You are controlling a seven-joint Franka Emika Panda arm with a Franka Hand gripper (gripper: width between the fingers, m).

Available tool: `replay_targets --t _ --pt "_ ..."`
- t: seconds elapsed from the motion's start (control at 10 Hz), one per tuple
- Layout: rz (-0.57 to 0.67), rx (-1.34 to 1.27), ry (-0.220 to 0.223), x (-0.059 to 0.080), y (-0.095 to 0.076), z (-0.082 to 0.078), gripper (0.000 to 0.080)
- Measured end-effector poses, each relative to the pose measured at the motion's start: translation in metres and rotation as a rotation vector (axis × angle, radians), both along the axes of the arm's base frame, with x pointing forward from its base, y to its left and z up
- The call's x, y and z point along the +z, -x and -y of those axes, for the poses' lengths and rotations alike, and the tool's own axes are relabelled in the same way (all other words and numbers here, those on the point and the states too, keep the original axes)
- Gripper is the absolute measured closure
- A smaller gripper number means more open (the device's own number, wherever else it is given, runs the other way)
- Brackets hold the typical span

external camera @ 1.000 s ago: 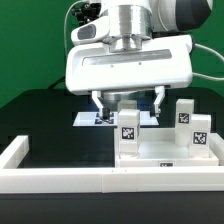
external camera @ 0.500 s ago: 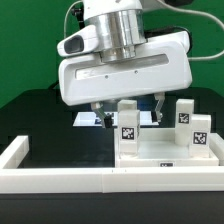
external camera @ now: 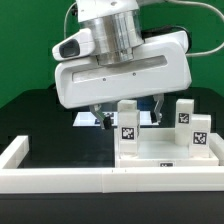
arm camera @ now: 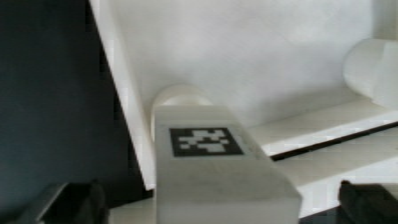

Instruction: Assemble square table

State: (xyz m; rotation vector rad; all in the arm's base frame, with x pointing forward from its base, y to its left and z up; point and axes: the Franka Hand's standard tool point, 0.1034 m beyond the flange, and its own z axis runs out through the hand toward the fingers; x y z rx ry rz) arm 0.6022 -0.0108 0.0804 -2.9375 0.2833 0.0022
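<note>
The square table's white tabletop (external camera: pixel 160 158) lies by the front rail, and four white legs stand upright on it. My gripper (external camera: pixel 130 115) hangs over a leg (external camera: pixel 128 128) on the exterior view's left. It is open, with one finger (external camera: pixel 100 118) on each side of that leg and a gap on both sides. In the wrist view this leg (arm camera: pixel 210 150) shows its tag between the dark fingertips (arm camera: pixel 71 205), and my gripper (arm camera: pixel 217 210) is not touching it. Two other legs (external camera: pixel 185 113) (external camera: pixel 200 135) stand on the exterior view's right. A green backdrop and the black surface fill the background.
A long white rail (external camera: pixel 100 180) borders the black surface at the front, with a raised end (external camera: pixel 14 150) on the exterior view's left. The marker board (external camera: pixel 88 120) lies behind the gripper. Another leg (arm camera: pixel 374 70) shows blurred at the wrist view's edge.
The gripper head has tilted and turned while staying over the same leg. The jaws stayed open and the parts have not moved.
</note>
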Motion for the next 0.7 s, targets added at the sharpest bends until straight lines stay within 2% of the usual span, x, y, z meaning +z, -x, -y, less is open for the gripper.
replay_targets --t 0.1,0.2,0.3,0.7 --pt "-0.032 0.001 0.021 -0.0007 0.0042 0.0035 0.0150" --pt "-0.058 -0.001 0.068 -0.0006 0.0064 0.0053 0.0150" --pt "-0.080 -0.010 0.090 0.0002 0.0080 0.0025 0.0150" --pt "-0.069 0.002 0.096 0.0009 0.0042 -0.0010 0.0150"
